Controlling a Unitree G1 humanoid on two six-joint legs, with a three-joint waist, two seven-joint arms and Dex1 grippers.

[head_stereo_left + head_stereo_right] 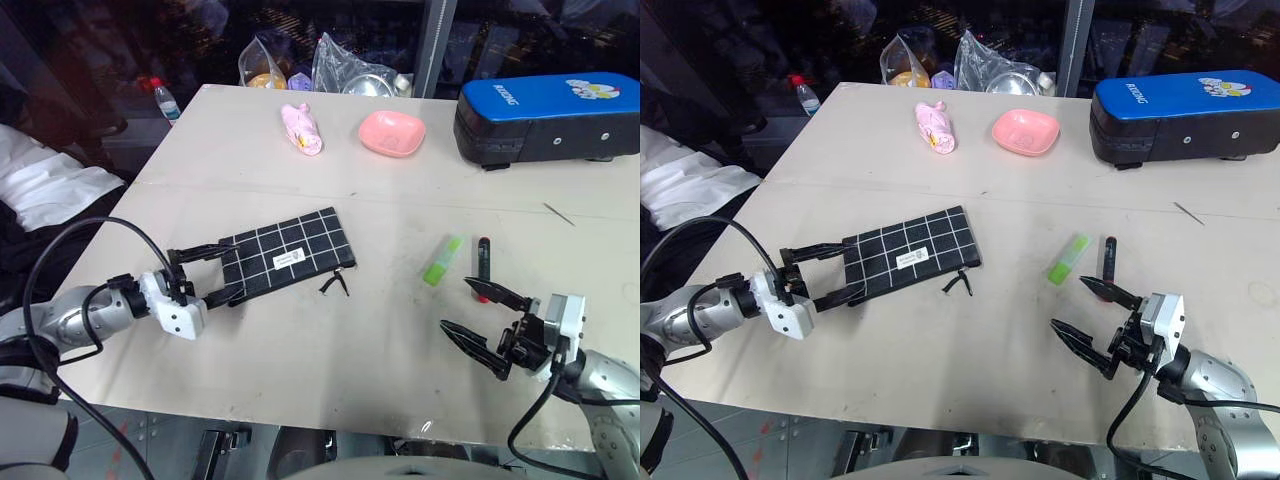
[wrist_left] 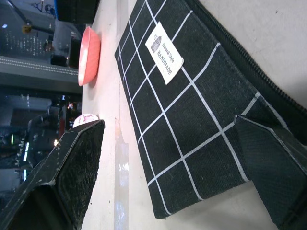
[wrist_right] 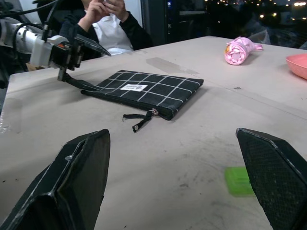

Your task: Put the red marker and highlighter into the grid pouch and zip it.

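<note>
The grid pouch (image 1: pixel 290 250) lies flat near the table's middle, its zipper pull (image 1: pixel 335 285) trailing off the near right corner. My left gripper (image 1: pixel 235 270) is open, its two fingers straddling the pouch's left end; the left wrist view shows one finger (image 2: pixel 268 153) over the pouch's near corner. The light-green highlighter (image 1: pixel 442 260) and the red marker (image 1: pixel 483 258) lie side by side to the pouch's right. Just in front of the marker, my right gripper (image 1: pixel 458 305) is open and holds nothing.
A big blue-and-black case (image 1: pixel 545 115) stands at the far right. A pink dish (image 1: pixel 392 132) and a pink soft thing (image 1: pixel 302 128) sit at the back, with plastic bags (image 1: pixel 340 65) behind them. A person (image 3: pixel 108 19) sits beyond the table's left side.
</note>
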